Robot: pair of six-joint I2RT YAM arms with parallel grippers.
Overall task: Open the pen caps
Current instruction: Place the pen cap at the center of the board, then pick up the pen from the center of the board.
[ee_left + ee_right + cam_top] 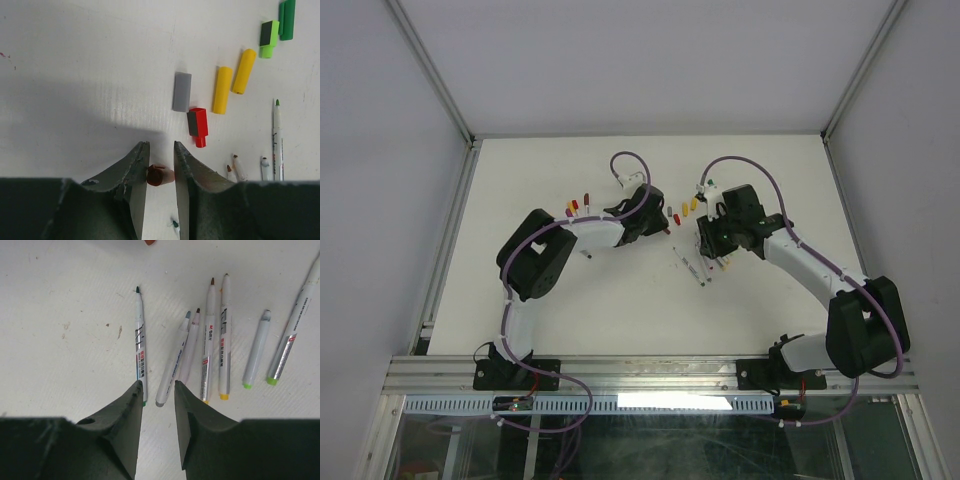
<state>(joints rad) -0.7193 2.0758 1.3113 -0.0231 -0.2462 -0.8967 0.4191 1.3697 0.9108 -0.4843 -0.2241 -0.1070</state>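
Observation:
My left gripper (pixel 161 145) hangs low over the table, jaws a little apart, open. A dark red pen cap (pixel 160 176) lies between its fingers, against the left one. Just beyond lie more pen caps: a red one (pixel 198 125), a grey one (pixel 182 92), two yellow ones (pixel 222 90), and green ones (pixel 287 19). My right gripper (pixel 157 385) is open with nothing in it, above a row of uncapped white pens (pixel 207 340). A green-tipped pen (pixel 140 352) lies by its left finger. From above, the two grippers (pixel 665 226) (pixel 705 245) sit close together mid-table.
Several more small caps (pixel 577 207) lie beside the left forearm. Uncapped pens (pixel 695 265) lie near the right gripper. One green-tipped pen (pixel 277 140) and some pen tips (pixel 239 167) lie to the right of the left gripper. Enclosure walls border the white table (pixel 620 320).

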